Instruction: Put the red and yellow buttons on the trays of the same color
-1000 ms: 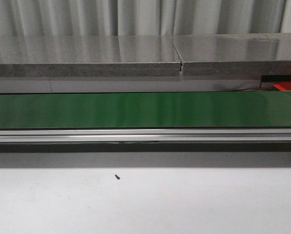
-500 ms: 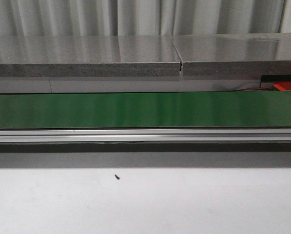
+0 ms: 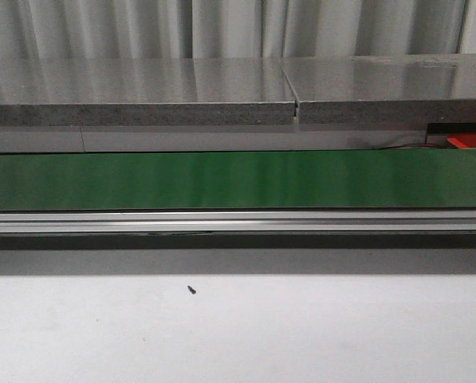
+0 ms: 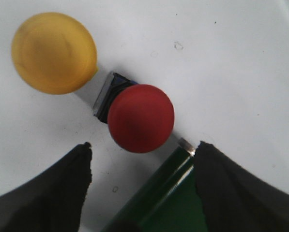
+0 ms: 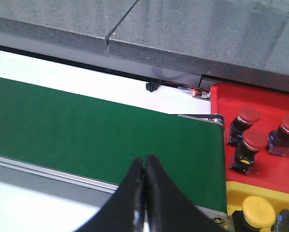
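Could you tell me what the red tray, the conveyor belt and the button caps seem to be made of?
Red tray: probably moulded plastic, smooth with a slight sheen.
Belt: looks like green rubber or PVC, satin, with soft reflections in the front view.
Red cap and yellow cap: likely plastic; the yellow one looks faintly translucent, the red one matte.

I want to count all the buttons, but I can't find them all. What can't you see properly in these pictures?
- Yellow tray, right wrist view: cut off by the bottom and right edges, so its yellow buttons can't be fully counted.
- Red tray: runs off the right edge; three red buttons show.
- Front view: only a red corner shows; no buttons or arms.
- Left wrist view: the left gripper fingers and red button hide the bodies below.
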You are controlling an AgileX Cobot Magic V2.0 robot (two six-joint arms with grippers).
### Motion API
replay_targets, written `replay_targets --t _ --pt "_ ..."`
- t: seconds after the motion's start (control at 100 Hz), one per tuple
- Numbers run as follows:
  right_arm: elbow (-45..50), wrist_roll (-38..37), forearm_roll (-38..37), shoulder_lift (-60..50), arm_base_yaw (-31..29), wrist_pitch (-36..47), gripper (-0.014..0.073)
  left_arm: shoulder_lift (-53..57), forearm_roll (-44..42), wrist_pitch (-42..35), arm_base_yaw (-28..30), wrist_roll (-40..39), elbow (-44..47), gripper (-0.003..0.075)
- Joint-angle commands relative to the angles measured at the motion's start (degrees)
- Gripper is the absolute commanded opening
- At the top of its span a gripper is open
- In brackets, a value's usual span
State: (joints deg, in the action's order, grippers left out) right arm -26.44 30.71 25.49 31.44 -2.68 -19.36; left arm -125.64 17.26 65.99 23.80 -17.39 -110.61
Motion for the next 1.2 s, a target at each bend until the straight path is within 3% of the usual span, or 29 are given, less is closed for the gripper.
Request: replay_targets --t 0.0,0.17,0.47,0.83,1.01,1.19 --pt "-1.52 0.35 0.64 -0.10 0.19 3.14 0.0002 2.04 2.45 -2.37 -0.07 -1.00 -2.35 0.0438" --pt "-1.52 0.35 0.64 -0.10 0.19 2.93 0.0002 0.75 3.09 -5.83 -0.07 -1.00 -2.58 0.0438" --pt "-1.52 0.35 0.64 -0.10 0.19 2.93 0.0002 -1.46 2.76 -5.21 -0.07 -1.12 -2.58 0.0438" --pt "-1.52 0.35 0.64 -0.10 0.19 2.93 0.0002 -0.97 2.76 -5.57 0.04 -1.12 -2.58 0.0214" --pt "-1.52 0.35 0.64 -0.10 0.19 2.93 0.0002 2.31 2.65 -5.22 0.04 0.51 -2.70 0.0201" --pt "-1.52 0.35 0.64 -0.10 0.19 2.93 0.0002 7.05 0.31 -2.96 0.04 7.01 -2.70 0.0201"
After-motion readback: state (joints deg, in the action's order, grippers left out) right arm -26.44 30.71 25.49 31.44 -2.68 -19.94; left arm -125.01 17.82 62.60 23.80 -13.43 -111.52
